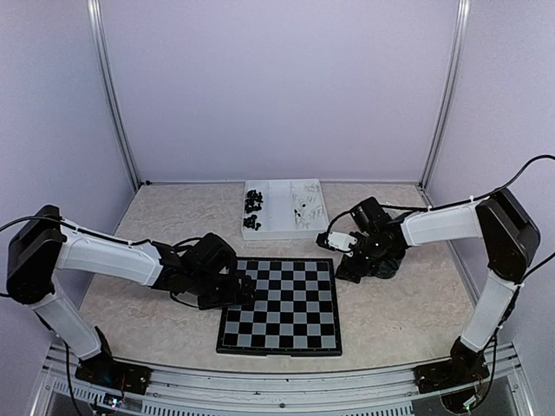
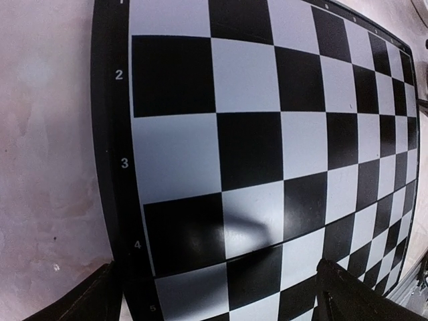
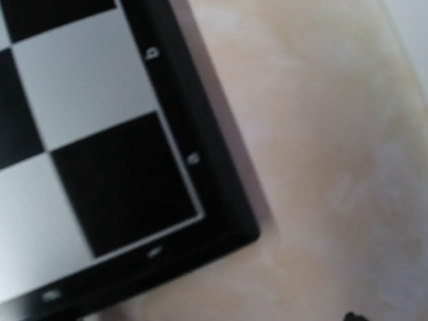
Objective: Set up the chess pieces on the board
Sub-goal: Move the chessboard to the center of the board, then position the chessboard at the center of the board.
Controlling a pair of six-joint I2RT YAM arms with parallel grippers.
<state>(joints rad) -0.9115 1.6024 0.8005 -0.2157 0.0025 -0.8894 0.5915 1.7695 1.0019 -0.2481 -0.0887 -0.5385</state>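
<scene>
Plainly, the left pincer (image 1: 241, 293) was spread wide and released, gripping nothing: in its own wrist view its two dark fingers (image 2: 87, 301) stood at the bottom corners of the frame, well apart, with only checks between them. It hung low over the left edge of the board (image 1: 282, 308), above the border numbered along that side. The right pincer (image 1: 345, 264) was just beside the board's far right corner, over the tabletop (image 1: 399, 303). Its wrist view was blurred and showed that corner and bare marbled surface, with only a dark speck of a finger (image 3: 351, 315) at the bottom edge. Nothing lay between its fingers, so it was parted and held nothing. The board lay flat in the middle of the tabletop, between the two arms. Beyond its far edge, near but apart, sat a white tray (image 1: 284, 235). The black pieces (image 1: 253, 204) were heaped in the tray's left part and the white pieces (image 1: 308, 208) were scattered in its right part, too small to tell one kind from another.
</scene>
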